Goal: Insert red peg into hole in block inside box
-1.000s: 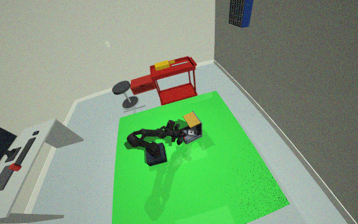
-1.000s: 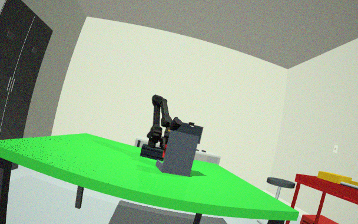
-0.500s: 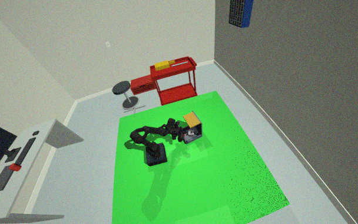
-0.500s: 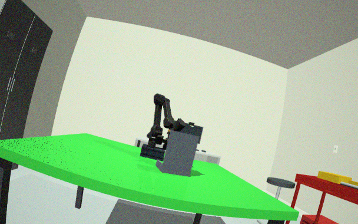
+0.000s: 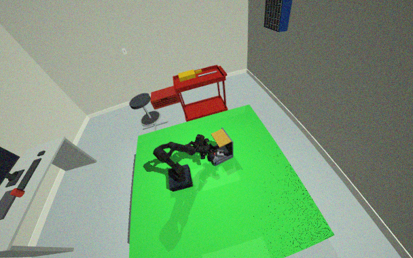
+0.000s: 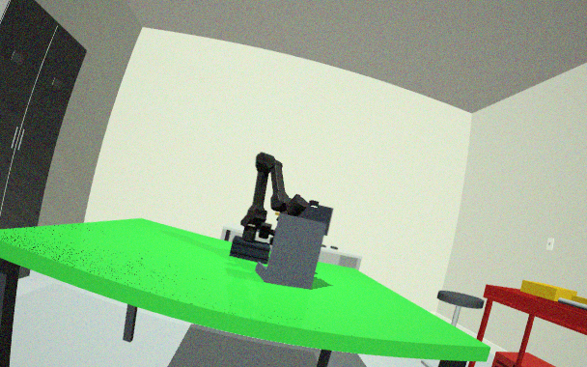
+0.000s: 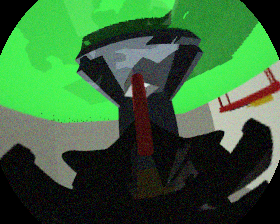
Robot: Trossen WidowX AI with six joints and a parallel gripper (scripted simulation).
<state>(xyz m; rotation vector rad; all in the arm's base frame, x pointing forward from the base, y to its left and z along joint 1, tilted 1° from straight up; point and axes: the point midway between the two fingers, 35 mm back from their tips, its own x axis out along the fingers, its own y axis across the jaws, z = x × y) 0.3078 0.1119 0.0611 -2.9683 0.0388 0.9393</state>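
Observation:
The red peg is held in my gripper, which is shut on it at the box's open front. In the wrist view the peg's far end lies across the pale block; whether it touches the block cannot be told. The grey box stands on the table. The flat orange roof shows above the block. In the exterior view the box wall hides the peg and the fingers.
The box's side walls stand on both sides of the block, and a low lip runs along the floor edge. The arm's base stands on the green table. A red cart stands beyond the table.

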